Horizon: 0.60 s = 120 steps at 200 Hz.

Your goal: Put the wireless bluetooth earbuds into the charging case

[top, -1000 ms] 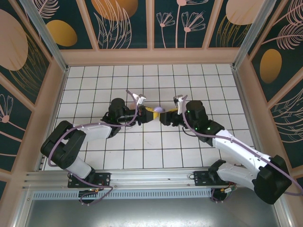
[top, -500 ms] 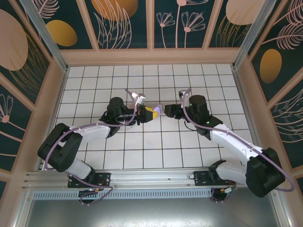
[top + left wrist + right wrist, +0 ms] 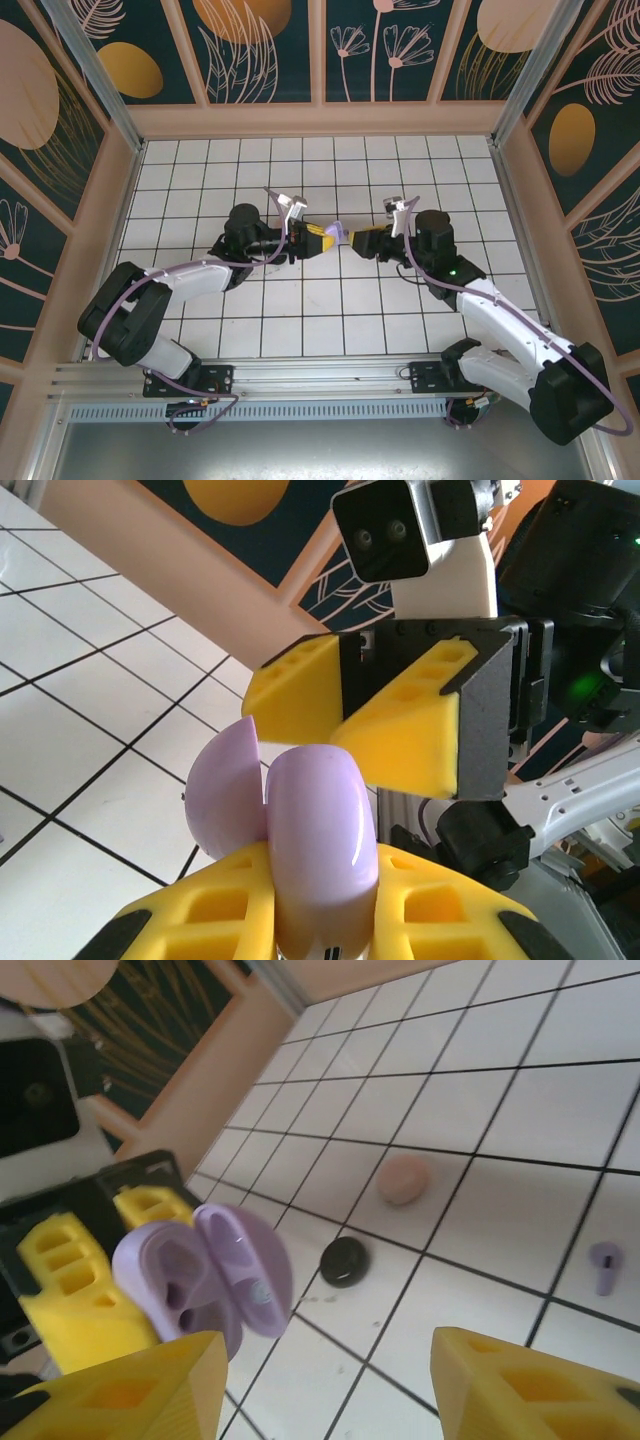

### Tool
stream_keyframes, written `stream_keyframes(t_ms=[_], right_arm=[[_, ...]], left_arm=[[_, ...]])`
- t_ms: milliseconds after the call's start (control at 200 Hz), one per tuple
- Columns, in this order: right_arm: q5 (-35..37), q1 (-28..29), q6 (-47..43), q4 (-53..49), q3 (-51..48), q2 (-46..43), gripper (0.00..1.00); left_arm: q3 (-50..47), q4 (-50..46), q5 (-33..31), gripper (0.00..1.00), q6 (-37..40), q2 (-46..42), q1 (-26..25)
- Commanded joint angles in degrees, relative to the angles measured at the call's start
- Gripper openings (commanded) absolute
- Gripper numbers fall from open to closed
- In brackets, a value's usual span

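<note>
The left pincer (image 3: 322, 910) is clamped on the open lilac case (image 3: 320, 820), raised off the counter (image 3: 480, 1110). The right pincer (image 3: 325, 1352) faces it, fingers apart and empty. Best, I judge, to hold the case steady (hollows turned up) while the right fetches the lilac earbud (image 3: 603, 1265), a tiny stemmed piece lying on a white tile beside a grid line.

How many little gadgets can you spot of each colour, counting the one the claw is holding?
Lilac: 2 (lilac case, open in the left claw; lilac earbud)
Black: 1 (black case)
Pink: 1 (pink case)
Total: 4
</note>
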Motion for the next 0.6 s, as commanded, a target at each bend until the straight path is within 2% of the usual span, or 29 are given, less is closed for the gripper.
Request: stream_keyframes(t_ms=[0,165,596], right_arm=[[-6.4,-0.2,-0.1,3.6,-0.7,0.8,0.52],[-7.4,-0.2,-0.1,4.4,0.5,2.3,0.47],[-7.0,0.3,0.0,5.7,2.3,5.3,0.43]], left_arm=[[1.9,2.2,2.4,0.0,-0.6,0.6,-0.1],[2.4,2.4,3.4,0.0,-1.2,0.9,-0.2],[2.6,2.3,3.9,0.0,-1.5,1.0,-0.1]])
